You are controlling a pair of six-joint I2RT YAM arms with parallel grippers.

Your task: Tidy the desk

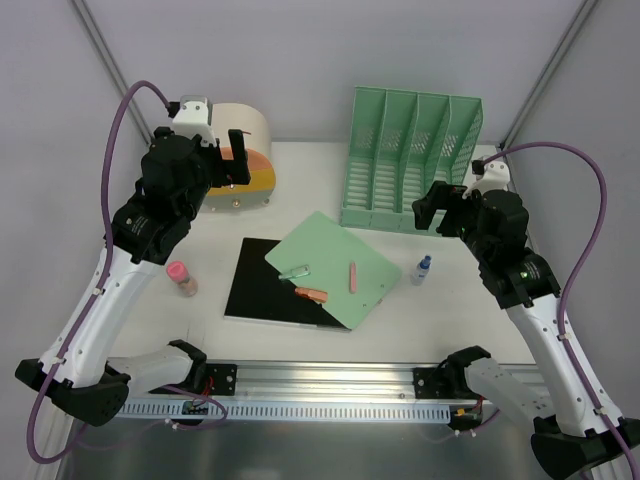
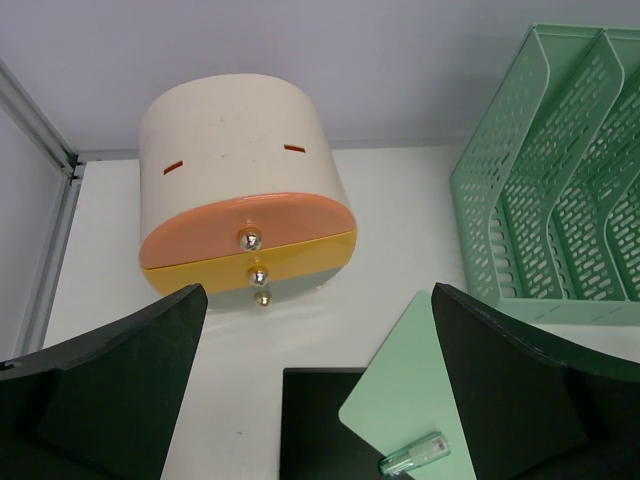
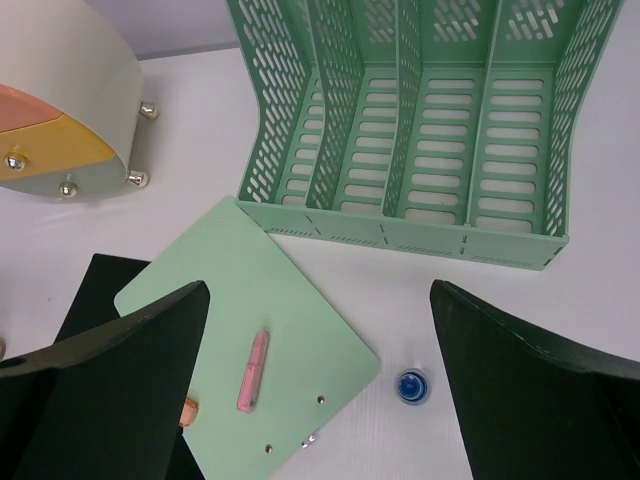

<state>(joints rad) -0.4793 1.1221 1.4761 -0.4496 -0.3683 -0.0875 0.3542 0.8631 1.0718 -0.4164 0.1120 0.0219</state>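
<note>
Spanning the whole top view, the desk (image 1: 200,325) lay flat and white between grey walls, with its rail at the near edge. The left arm (image 1: 125,265) rose from the near left, elbow bent, wrist high over the far-left area. The left gripper (image 1: 228,158) hung above the drawer box, jaws wide apart and holding nothing. The right arm (image 1: 540,310) rose from the near right, wrist raised near the rack's right end. The right gripper (image 1: 440,205) was also spread fully and empty. A green file rack (image 1: 410,160) stood far right, and a cream drawer box (image 1: 250,140) with orange, yellow and grey drawers stood far left. A black sheet (image 1: 258,285) lay mid-desk, with a green board (image 1: 335,250) tilted across its right part. On the board were a pink pen (image 1: 352,276), an orange piece (image 1: 311,293) and a clear green clip-like item (image 1: 295,270). A blue-capped bottle (image 1: 422,268) stood just right of the board, and a pink cylinder (image 1: 181,276) stood left of the sheet.
</note>
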